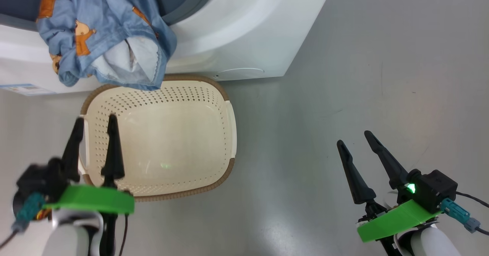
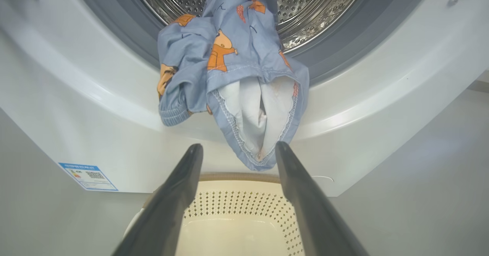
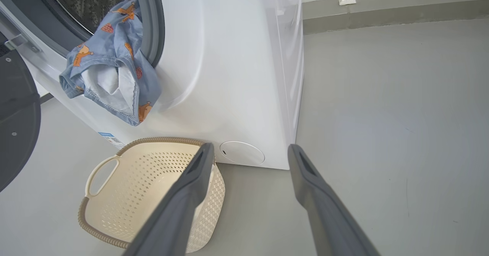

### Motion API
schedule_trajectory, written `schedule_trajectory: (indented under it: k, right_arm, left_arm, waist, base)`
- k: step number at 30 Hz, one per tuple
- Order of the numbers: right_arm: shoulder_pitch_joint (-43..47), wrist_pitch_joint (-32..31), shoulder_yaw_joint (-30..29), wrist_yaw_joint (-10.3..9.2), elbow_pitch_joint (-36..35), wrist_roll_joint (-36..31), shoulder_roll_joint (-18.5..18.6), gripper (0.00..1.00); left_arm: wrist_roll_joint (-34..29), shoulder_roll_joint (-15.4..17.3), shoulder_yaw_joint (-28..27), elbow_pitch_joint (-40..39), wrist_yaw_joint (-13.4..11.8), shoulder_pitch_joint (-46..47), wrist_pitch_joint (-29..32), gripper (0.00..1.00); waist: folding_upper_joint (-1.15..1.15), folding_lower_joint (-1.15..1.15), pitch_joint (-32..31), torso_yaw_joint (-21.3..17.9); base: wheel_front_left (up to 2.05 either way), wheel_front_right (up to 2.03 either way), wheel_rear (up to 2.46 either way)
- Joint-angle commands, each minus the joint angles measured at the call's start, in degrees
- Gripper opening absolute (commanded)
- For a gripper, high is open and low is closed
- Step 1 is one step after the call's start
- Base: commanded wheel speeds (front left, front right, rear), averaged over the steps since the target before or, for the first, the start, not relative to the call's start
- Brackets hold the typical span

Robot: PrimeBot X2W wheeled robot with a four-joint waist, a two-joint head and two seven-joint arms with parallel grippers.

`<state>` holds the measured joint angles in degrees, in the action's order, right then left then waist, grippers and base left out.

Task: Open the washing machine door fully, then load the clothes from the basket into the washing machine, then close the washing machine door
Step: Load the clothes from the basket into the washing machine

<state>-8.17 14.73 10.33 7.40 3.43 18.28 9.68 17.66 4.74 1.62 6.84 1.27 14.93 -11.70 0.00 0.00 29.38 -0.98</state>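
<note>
A light blue garment (image 2: 233,76) with orange prints hangs at upper centre of the left wrist view, half in the steel drum (image 2: 317,4), half drooped over the washing machine (image 2: 76,107) lip above the basket (image 1: 183,95). Soft, light and limp, it will likely sag; pinch the bunched hem and push inward. Both the left gripper (image 1: 95,117) and right gripper (image 1: 353,138) have fingers spread, holding nothing

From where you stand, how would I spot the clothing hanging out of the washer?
Find the white washing machine. A garment droops over the lower lip of its open front, above the cream basket. It is light blue with orange cartoon prints and a white lining, unlike its plain neighbours.
</note>
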Motion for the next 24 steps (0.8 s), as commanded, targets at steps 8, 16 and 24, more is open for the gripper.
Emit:
schedule_trajectory:
  k: [8, 16, 24]
  right_arm:
    - [1.0, 0.3, 0.7, 0.09, -1.5, -0.3, 0.7, 1.00]
    - [1.3, 0.3, 0.5, 0.09, -1.7, -0.3, 1.2, 1.00]
    - [0.8, 0.3, 0.6, 0.09, -1.8, -0.5, 1.2, 1.00]
  left_arm:
    - [1.1, 1.8, -3.1, -8.2, -2.0, -9.7, 1.1, 1.00]
    - [1.6, 1.2, -3.0, -13.9, -3.2, -15.5, 1.6, 1.00]
    - [2.1, 0.8, -2.2, -17.4, -4.1, -16.0, 2.7, 1.00]
  waist:
    - [0.00, 0.00, 0.1, 0.1]
    - [0.00, 0.00, 0.2, 0.4]
    - [0.00, 0.00, 1.1, 0.1]
  base:
    - [0.00, 0.00, 0.00]
    - [0.00, 0.00, 0.00]
    - [0.00, 0.00, 0.00]
